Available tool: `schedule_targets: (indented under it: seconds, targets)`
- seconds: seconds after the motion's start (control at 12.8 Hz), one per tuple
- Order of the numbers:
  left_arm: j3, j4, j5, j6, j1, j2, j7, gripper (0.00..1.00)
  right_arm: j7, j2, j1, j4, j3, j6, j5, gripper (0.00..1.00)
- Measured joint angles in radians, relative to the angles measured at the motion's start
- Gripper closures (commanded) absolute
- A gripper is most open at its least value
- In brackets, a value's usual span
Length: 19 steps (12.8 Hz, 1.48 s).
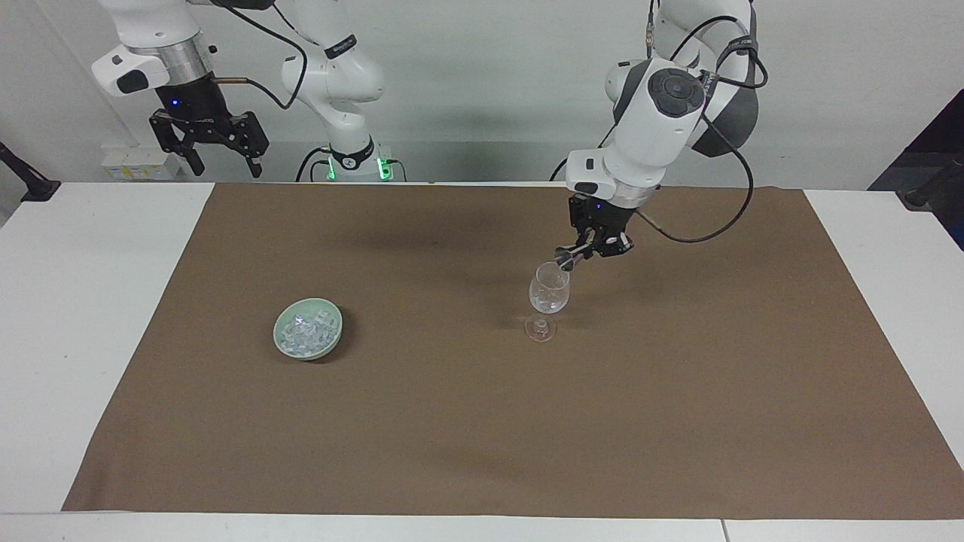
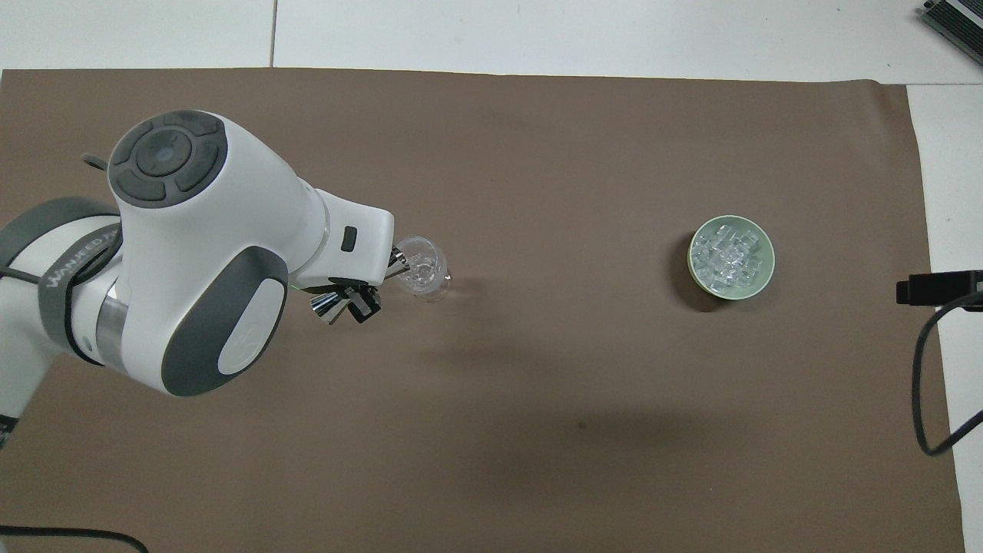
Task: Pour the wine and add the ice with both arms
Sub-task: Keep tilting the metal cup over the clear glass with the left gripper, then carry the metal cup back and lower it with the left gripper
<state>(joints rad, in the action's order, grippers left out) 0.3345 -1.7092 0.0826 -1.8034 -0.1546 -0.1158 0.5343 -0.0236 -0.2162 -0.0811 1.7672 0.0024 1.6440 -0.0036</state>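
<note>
1. Left end effector (image 1: 595,247) hangs just over the rim of the wine glass (image 1: 548,297), clenched on a small silver jigger (image 1: 566,260).
2. The jigger lies tipped on its side, one cone mouth right at the glass's rim on the robots' side; in the overhead view its other cone pokes out at about eight o'clock from the glass (image 2: 421,273).
3. The wine glass stands upright on the brown mat (image 1: 678,391), toward the left arm's end of the surface (image 1: 75,316), foot flat on the mat.
4. Something clear and glinting sits in the bowl of the glass; whether liquid or cubes, I cannot tell.
5. Over to the ice (image 1: 307,331): a heap of small clear cubes in a pale green bowl (image 1: 280,337), toward the right arm's end of the mat.
6. From above, the green bowl (image 2: 760,234) sits at roughly three o'clock from the glass, well apart from it, at about the same depth from the robots.
7. Right end effector (image 1: 218,162) waits high in the air about midway in depth over the surface at its own end, fingers spread wide, gripping nothing.
8. A black cable (image 2: 925,369) loops at the right arm's end in the overhead view.
</note>
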Motion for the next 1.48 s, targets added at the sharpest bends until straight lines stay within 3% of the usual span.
schedule_targets:
  seconds: [0.47, 1.09, 1.25, 1.48]
  targets:
    - [0.0, 0.038, -0.081, 0.054, -0.038, -0.03, -0.005, 1.0, 0.0, 0.0, 0.0, 0.0, 0.0, 0.0, 0.0, 0.0]
    - [-0.016, 0.053, -0.091, 0.061, -0.032, -0.032, -0.004, 1.0, 0.0, 0.0, 0.0, 0.0, 0.0, 0.0, 0.0, 0.0]
    - [-0.019, 0.061, -0.08, 0.061, -0.002, -0.03, 0.017, 1.0, 0.0, 0.0, 0.0, 0.0, 0.0, 0.0, 0.0, 0.0]
    - [-0.022, 0.065, 0.035, 0.06, 0.101, -0.03, 0.157, 1.0, 0.0, 0.0, 0.0, 0.0, 0.0, 0.0, 0.0, 0.0]
